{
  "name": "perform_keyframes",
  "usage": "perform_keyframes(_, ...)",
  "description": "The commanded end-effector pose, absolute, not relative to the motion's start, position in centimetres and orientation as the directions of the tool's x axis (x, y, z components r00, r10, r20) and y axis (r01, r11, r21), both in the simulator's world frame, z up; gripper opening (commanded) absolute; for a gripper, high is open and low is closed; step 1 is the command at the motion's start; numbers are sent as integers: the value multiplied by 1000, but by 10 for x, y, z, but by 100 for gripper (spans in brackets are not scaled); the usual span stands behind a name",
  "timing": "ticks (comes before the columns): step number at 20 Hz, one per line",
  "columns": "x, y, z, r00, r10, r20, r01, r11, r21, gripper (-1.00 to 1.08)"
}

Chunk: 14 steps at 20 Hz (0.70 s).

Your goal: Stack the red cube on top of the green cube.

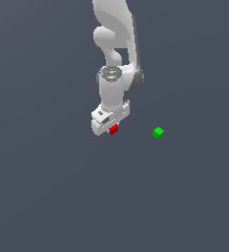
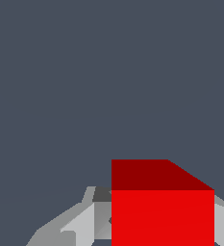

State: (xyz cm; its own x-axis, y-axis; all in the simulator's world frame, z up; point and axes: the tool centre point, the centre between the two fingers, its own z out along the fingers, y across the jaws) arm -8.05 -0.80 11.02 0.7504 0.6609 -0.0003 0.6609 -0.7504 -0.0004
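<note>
We see the gripper clamped around the red cube — held for carrying, we judge — while the green cube sits well apart, toward the exterior view's right, awaiting 1 stack.

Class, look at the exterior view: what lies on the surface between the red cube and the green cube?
Nothing. The stretch between the red cube at the gripper and the green cube is bare grey surface, as the exterior view shows.
</note>
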Motion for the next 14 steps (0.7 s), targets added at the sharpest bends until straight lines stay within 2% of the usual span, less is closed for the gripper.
perform_keyframes(1, -84, 13, 106, 750, 662, 0, 662, -750, 0, -100)
perform_keyframes(14, -107, 157, 78, 750, 662, 1, 662, -750, -1, -100)
